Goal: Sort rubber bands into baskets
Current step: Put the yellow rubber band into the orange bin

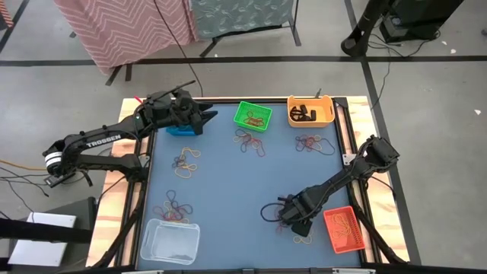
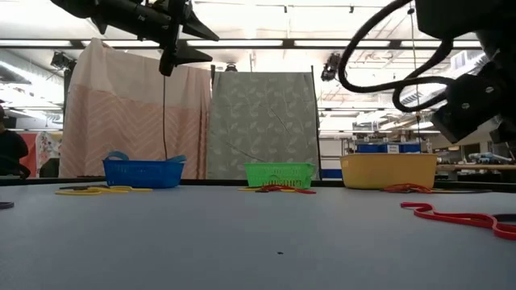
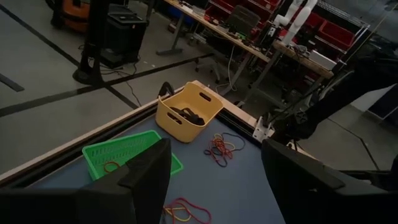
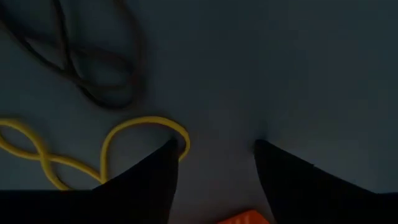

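Your right pincer [image 1: 298,221] is down on the blue bench [image 1: 228,190] beside the red-orange mesh basket [image 1: 344,230], its fingers spread, with one fingertip [image 4: 168,152] touching the end of a thin yellow rubber band [image 4: 112,146]. That band lies flat, twisted into a figure-eight, with its long axis running away from the fingertip; a dark brown band [image 4: 93,68] lies in loose loops just beyond it. The other thin elastic loops sit in small mixed clusters of red, yellow, orange and dark bands across the bench [image 1: 249,141]. Your left pincer [image 1: 204,119] hangs above the blue mesh basket [image 1: 181,131], fingers spread and holding nothing. The green mesh basket [image 1: 253,116] holds a few loops, one of them red. The yellow-orange basket [image 1: 310,111] holds dark bands, and the red-orange one holds yellow loops. The clear white basket [image 1: 169,240] stands at the near left corner, empty.
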You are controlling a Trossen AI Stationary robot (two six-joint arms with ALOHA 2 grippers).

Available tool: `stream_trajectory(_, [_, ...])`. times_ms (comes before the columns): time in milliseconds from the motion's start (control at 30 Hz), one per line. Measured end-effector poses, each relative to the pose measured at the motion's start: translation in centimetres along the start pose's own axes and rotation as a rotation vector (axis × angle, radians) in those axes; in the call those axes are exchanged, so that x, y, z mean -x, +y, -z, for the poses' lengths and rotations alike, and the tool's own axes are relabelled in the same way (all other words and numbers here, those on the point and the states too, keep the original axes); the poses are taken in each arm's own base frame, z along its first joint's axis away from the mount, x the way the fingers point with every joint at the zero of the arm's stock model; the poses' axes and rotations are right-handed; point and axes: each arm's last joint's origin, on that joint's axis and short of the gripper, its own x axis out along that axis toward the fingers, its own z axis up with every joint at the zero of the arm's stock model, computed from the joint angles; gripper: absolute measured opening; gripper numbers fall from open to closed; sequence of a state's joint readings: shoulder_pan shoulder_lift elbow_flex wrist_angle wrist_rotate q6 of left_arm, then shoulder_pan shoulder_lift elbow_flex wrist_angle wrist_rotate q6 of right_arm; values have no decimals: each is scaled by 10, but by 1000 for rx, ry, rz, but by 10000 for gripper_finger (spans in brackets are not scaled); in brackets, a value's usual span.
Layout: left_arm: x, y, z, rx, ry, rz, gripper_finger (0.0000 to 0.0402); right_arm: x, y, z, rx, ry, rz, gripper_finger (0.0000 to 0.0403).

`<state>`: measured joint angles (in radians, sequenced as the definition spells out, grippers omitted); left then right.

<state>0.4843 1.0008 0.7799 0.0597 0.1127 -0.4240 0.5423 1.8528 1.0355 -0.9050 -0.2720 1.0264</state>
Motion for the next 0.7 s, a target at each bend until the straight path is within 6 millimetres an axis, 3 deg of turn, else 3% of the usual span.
stream_trajectory(133, [0,0,0,0,0,0,253,-1,-4,0,-8,9,39,150])
stream_trajectory(267, [0,0,-1,-1,-11,5,253,3,-12,-1,-30,-5,83,25])
stream_trajectory(400, [0,-3,-7,-9,-77,35,253,22,-32,0,-84,-78,175,8])
stream_trajectory(533, [1,-6,-14,-17,-143,64,253,60,-61,10,-159,-152,233,5])
stream_trajectory(700, [2,-8,-16,-21,-171,77,253,108,-99,33,-311,-340,143,3])
